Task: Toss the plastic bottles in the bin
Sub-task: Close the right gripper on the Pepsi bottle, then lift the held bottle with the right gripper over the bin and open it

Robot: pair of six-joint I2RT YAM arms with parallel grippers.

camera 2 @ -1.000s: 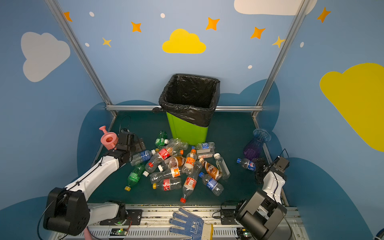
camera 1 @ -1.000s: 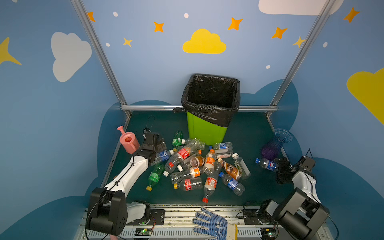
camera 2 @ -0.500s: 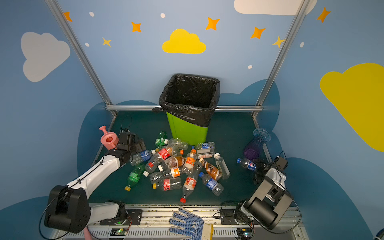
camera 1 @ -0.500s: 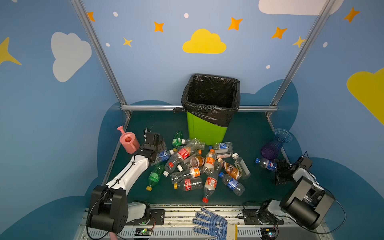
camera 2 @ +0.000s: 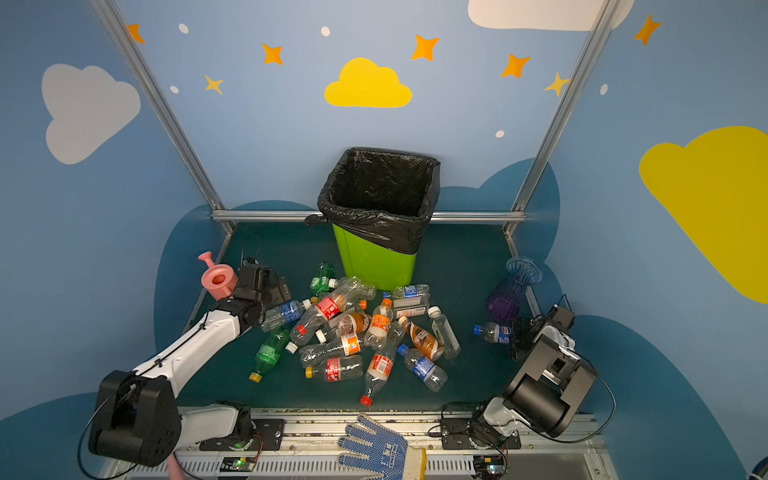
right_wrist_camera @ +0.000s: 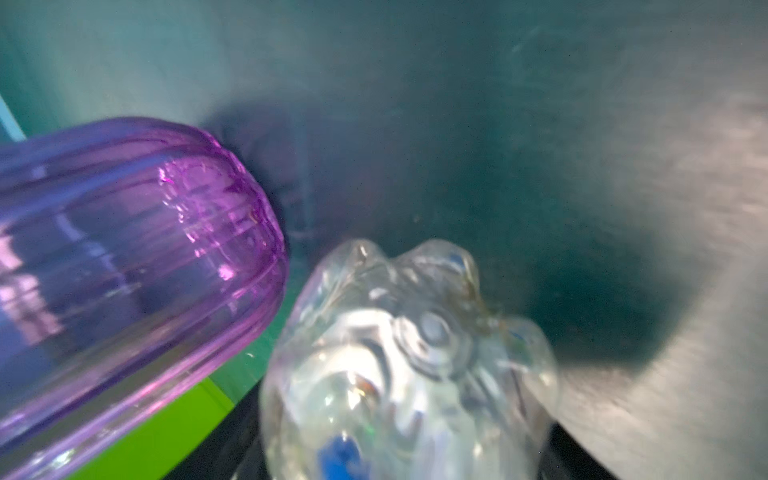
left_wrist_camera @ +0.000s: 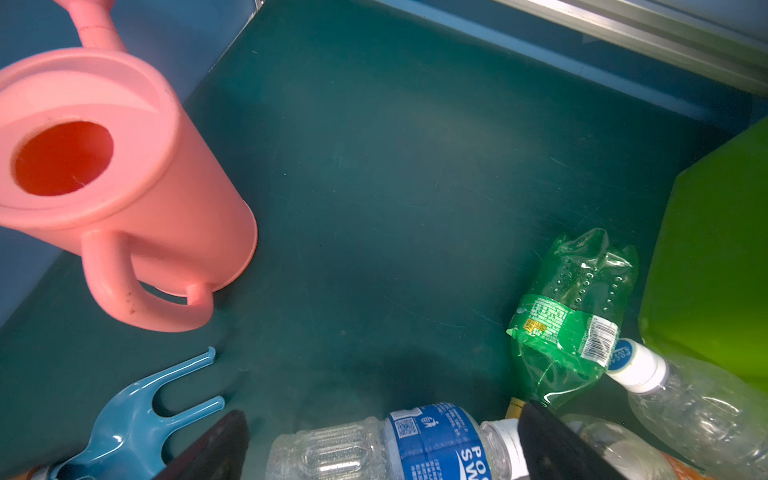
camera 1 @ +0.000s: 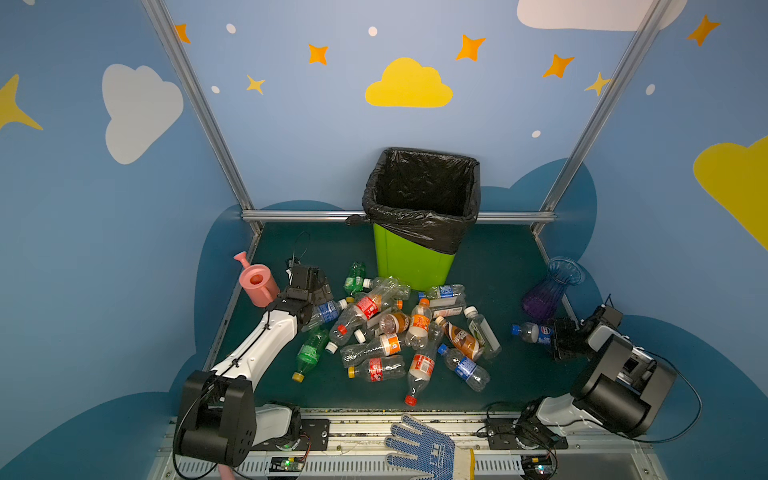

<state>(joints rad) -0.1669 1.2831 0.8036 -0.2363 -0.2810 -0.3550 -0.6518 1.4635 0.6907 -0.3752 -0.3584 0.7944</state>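
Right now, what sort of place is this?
Probably a staged robot test cell, not a real room: painted cloud-and-star wall panels, bare aluminium frame posts, and robot arms bolted to a front rail.

Both top views are looking down at the bin (camera 1: 409, 266) (camera 2: 374, 262) from high in front, while wrist cameras are peering low and close from either side of it.

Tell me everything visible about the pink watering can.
The pink watering can looks like smooth matte plastic: tapered body, half-covered top with a round opening, loop handle, slim spout rising from the far side. It stands upright on the dark green mat near its left edge; nothing else touches it.
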